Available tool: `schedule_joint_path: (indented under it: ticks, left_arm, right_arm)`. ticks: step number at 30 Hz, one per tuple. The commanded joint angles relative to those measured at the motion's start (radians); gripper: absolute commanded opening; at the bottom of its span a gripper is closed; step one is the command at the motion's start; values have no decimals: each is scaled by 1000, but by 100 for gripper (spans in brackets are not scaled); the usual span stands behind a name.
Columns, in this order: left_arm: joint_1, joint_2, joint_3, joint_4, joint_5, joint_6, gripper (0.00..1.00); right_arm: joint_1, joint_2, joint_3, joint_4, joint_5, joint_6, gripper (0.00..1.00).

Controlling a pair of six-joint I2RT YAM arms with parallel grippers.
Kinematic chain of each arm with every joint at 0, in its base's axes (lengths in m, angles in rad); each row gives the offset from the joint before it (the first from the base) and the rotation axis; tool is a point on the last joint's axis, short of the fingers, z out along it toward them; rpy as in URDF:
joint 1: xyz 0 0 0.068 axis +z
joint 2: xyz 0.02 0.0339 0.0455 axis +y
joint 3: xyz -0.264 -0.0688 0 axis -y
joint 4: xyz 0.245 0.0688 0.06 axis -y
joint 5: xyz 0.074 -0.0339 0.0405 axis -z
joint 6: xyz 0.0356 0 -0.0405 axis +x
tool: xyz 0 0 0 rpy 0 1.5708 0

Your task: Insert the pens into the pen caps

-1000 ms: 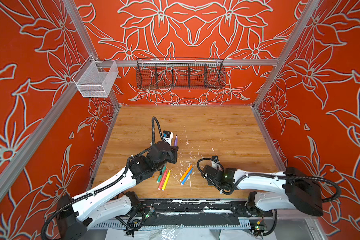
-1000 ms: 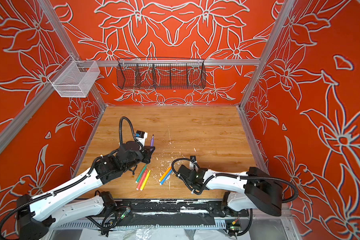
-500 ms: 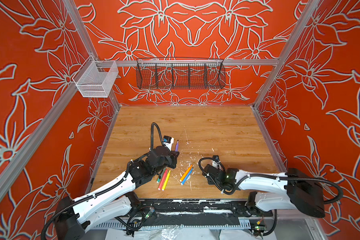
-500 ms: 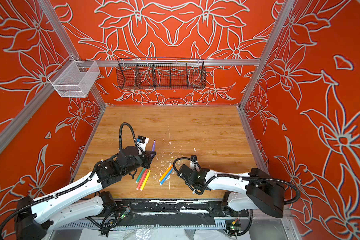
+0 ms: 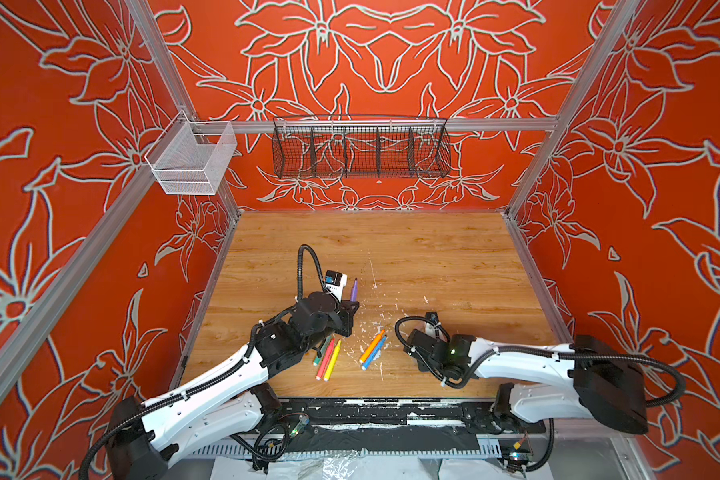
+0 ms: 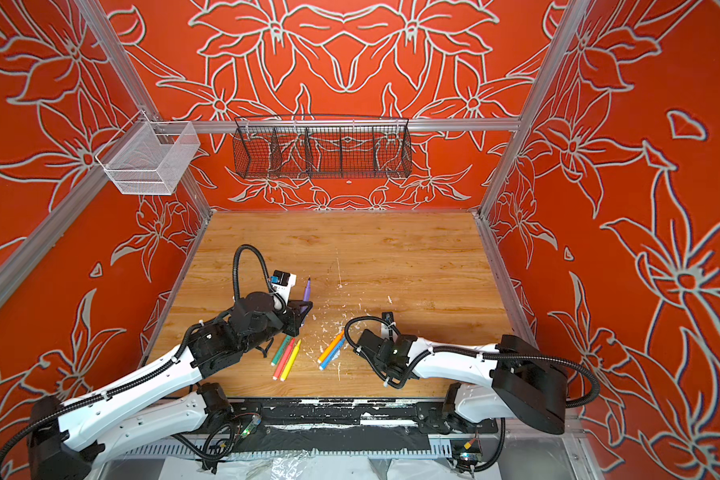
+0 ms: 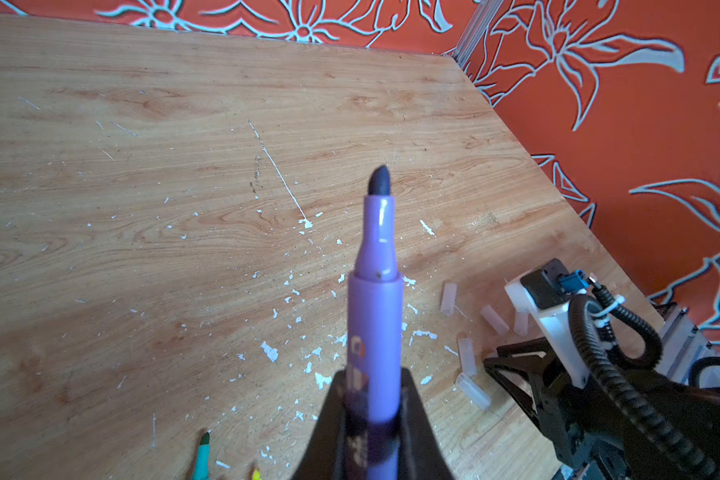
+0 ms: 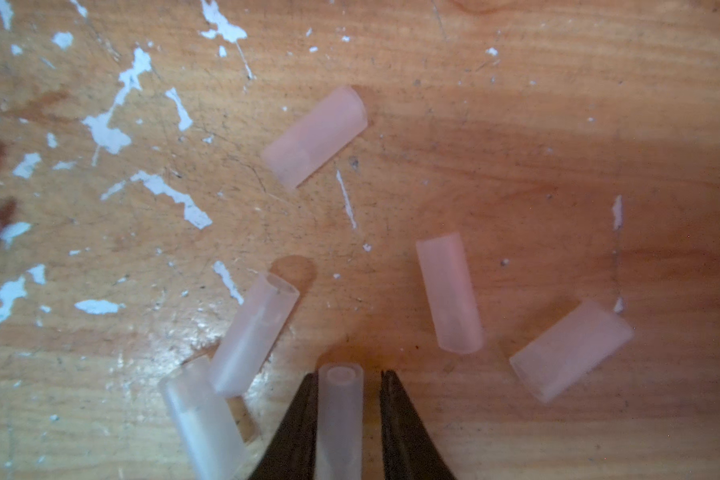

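Observation:
My left gripper (image 7: 373, 415) is shut on the purple pen (image 7: 376, 291), whose dark tip points up and away from it. In both top views that pen (image 5: 353, 289) (image 6: 307, 289) rises above the table left of centre. My right gripper (image 8: 348, 374) is low over the table with its jaws on either side of a clear pen cap (image 8: 339, 415). A sliver of wood shows beside one fingertip. Several loose pen caps (image 8: 314, 135) (image 8: 449, 293) (image 7: 466, 356) lie around it. Green (image 5: 324, 351), pink-red (image 5: 326, 359), yellow (image 5: 332, 360), orange (image 5: 371, 345) and blue (image 5: 375, 353) pens lie between the arms.
White paint flecks dot the wooden table (image 5: 433, 257) around the pens. A black wire basket (image 5: 360, 147) hangs on the back wall. A white mesh bin (image 5: 192, 164) hangs at the left wall. Orange walls enclose the table on three sides.
The left gripper has carried the purple pen a little nearer to the front of the table. The right arm has edged very slightly right over the caps.

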Motion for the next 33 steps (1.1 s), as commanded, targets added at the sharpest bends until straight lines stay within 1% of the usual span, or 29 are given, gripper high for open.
schedule_joint_path:
  ticks: [1, 8, 11, 14, 17, 20, 22, 23, 24, 26, 28, 31, 33]
  left_arm:
    - [4, -21, 8, 27, 21, 21, 0]
    - [4, -24, -3, 52, 79, 42, 0]
    - [3, -13, -2, 61, 99, 48, 0]
    - [3, -1, -2, 71, 124, 55, 0]
    - [3, 9, -5, 89, 141, 62, 0]
    - [4, 20, -25, 144, 139, 57, 0]
    - [6, 43, -38, 192, 100, -28, 0]
    - [10, 55, -34, 210, 110, -59, 0]
    - [10, 69, -27, 233, 135, -74, 0]
    - [10, 92, -24, 299, 209, -50, 0]
    - [9, 143, -35, 351, 288, 24, 0]
    - [9, 177, -25, 303, 289, 92, 0]
    - [9, 181, -33, 304, 296, 91, 0]
  right_arm:
    - [6, 24, -11, -45, -25, 5, 23]
    - [5, -10, -33, -33, -13, 15, 17]
    - [6, -70, -35, -44, 3, 17, 16]
    - [5, -165, -13, -94, 44, 10, 15]
    - [6, -274, 50, -172, 96, -27, 14]
    - [6, -347, 184, -267, 169, -83, 13]
    - [6, -368, 290, -260, 190, -146, 12]
    - [6, -371, 331, -242, 192, -174, 11]
    - [8, -370, 368, -205, 188, -205, 10]
    - [7, -375, 389, -79, 167, -258, 9]
    - [8, -389, 334, 137, 127, -309, 8]
    - [6, -408, 195, 502, 89, -341, 8]
    - [4, -399, 151, 636, 87, -342, 8]
